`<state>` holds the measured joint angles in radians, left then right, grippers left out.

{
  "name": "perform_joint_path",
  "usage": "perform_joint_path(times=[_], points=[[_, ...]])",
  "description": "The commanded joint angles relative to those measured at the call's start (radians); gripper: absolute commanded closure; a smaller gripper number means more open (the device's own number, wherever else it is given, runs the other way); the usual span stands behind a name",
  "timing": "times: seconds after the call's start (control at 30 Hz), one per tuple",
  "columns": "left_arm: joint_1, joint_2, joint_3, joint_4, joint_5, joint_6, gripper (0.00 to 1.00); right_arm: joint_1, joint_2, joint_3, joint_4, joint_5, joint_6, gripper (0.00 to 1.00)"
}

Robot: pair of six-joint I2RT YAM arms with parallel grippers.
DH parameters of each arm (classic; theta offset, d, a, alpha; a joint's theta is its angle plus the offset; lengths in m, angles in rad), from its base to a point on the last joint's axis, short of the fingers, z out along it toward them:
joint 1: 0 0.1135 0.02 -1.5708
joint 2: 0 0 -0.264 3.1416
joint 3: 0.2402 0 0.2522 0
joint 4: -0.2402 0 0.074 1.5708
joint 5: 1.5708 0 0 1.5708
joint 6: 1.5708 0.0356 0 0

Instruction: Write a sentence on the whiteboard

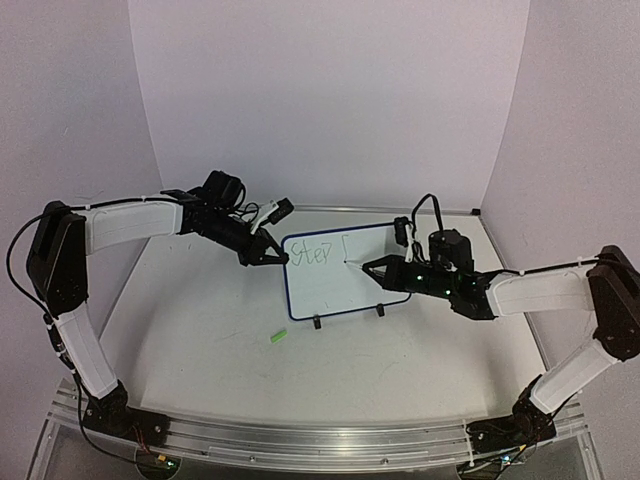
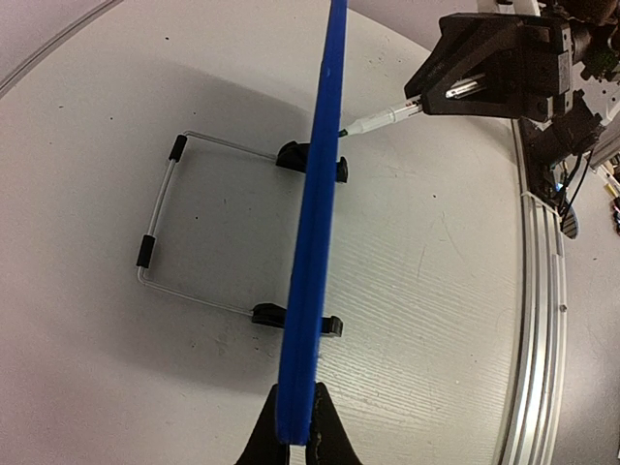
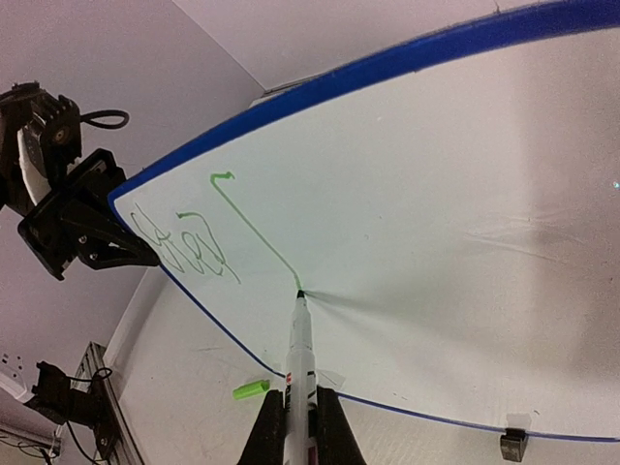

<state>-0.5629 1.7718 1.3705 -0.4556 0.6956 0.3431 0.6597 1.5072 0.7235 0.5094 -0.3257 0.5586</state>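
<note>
The whiteboard (image 1: 335, 275) with its dark blue frame stands tilted on the table, and my left gripper (image 1: 272, 255) is shut on its left edge (image 2: 302, 407). On the board the sentence (image 1: 313, 254) reads only "Step" in green (image 3: 184, 242), followed by one long green stroke (image 3: 254, 232). My right gripper (image 3: 298, 426) is shut on a white marker (image 3: 299, 358) whose tip touches the board at the lower end of that stroke. In the left wrist view the board is edge-on and the marker (image 2: 383, 120) meets its far face.
The marker's green cap (image 1: 278, 338) lies on the table in front of the board. Two black clip feet (image 1: 317, 323) and a wire stand (image 2: 165, 223) hold the board up. Walls close in behind and to both sides.
</note>
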Motion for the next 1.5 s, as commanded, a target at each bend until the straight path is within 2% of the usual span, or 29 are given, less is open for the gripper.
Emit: perform_joint_path(times=[0.0,0.5,1.03,1.47], points=[[-0.019,0.000,0.016,-0.049,-0.045,0.033,1.00,-0.008,0.014,0.011,0.021,0.030,0.010,1.00],[-0.019,0.003,0.017,-0.045,-0.036,0.030,1.00,-0.007,-0.076,0.031,0.091,-0.038,0.051,1.00],[-0.019,0.011,0.018,-0.045,-0.036,0.029,1.00,-0.007,0.007,0.083,0.074,-0.031,0.030,1.00],[-0.019,0.014,0.018,-0.045,-0.038,0.030,1.00,-0.008,-0.043,0.034,0.075,0.093,0.045,1.00]])
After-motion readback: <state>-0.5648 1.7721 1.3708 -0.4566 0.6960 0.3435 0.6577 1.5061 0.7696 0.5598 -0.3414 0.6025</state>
